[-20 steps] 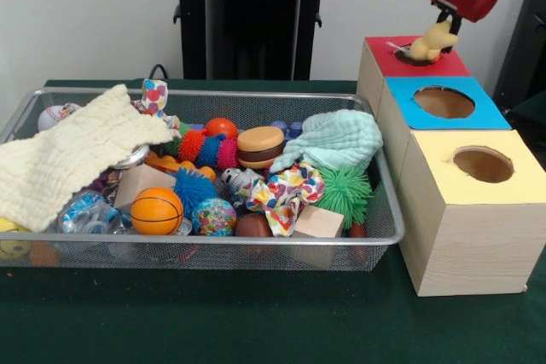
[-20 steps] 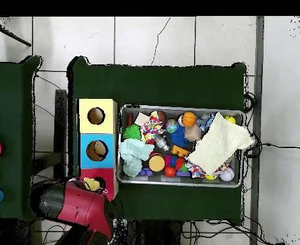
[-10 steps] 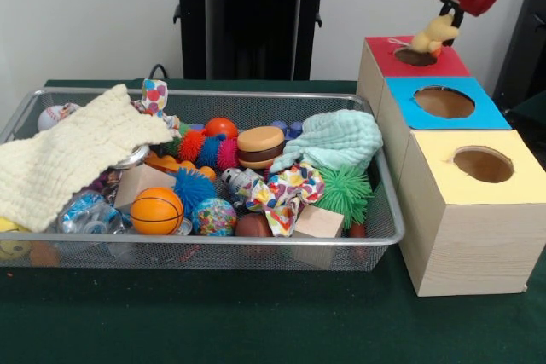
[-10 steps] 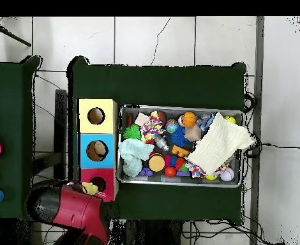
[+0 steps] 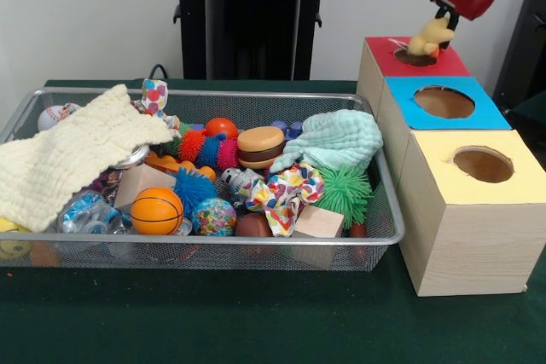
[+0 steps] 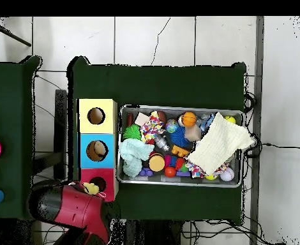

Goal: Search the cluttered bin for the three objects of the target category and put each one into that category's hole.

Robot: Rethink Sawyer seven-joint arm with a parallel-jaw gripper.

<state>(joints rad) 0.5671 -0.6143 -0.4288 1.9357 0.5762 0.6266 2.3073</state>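
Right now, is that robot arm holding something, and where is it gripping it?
Yes: the end effector holds a small yellow plush toy by its top, above the red box.

Looks like a robotics lab: green-clothed table on a bare tiled floor with loose cables, a black pedestal, a wire-mesh bin of assorted toys, three wooden sorting boxes with colour-coded holes.
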